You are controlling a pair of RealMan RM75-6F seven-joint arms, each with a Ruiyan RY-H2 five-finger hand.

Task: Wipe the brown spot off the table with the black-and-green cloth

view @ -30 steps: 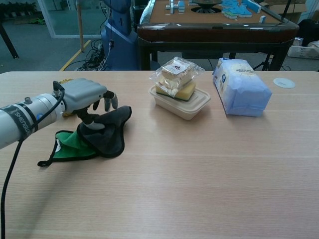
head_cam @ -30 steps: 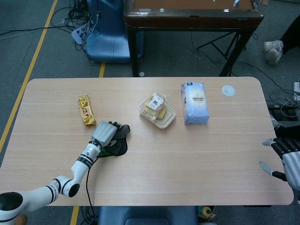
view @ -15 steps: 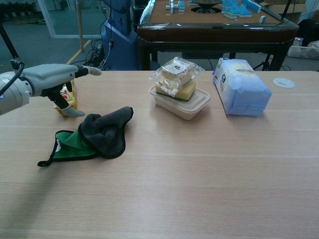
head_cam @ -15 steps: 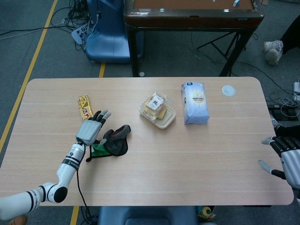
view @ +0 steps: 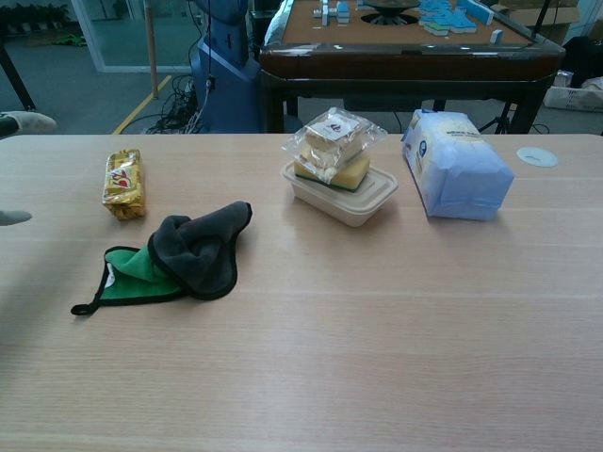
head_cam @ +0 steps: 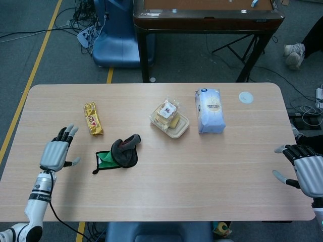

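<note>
Your fingers on the left hand point(head_cam: 56, 153) are spread apart and hold nothing; the hand sits over the left edge of the table point(head_cam: 166, 196), well apart from the cloth point(head_cam: 118, 154). In the chest view only two fingertips point(view: 26, 121) of that hand poke in at the left border. Your right hand point(head_cam: 304, 173) is at the table's right edge with its fingers also apart and empty (the chest view does not show it at all).

The black-and-green cloth lies crumpled on the table, the dark part bunched up and folded over, the green part flat and sticking out to the left with a small black loop at its corner. It sits on the left half of the table, untouched by either hand.

Just beyond the cloth, toward the far left, lies a gold snack bar point(head_cam: 92, 118). Near the middle stands a lidded food box point(head_cam: 169, 121) with a wrapped sandwich point(view: 334, 139) on top, and beside it to the right a blue-white packet point(head_cam: 209, 110). A small round sticker point(head_cam: 246, 97) marks the far right corner.

You cannot make out a brown spot on the tabletop in either view.
</note>
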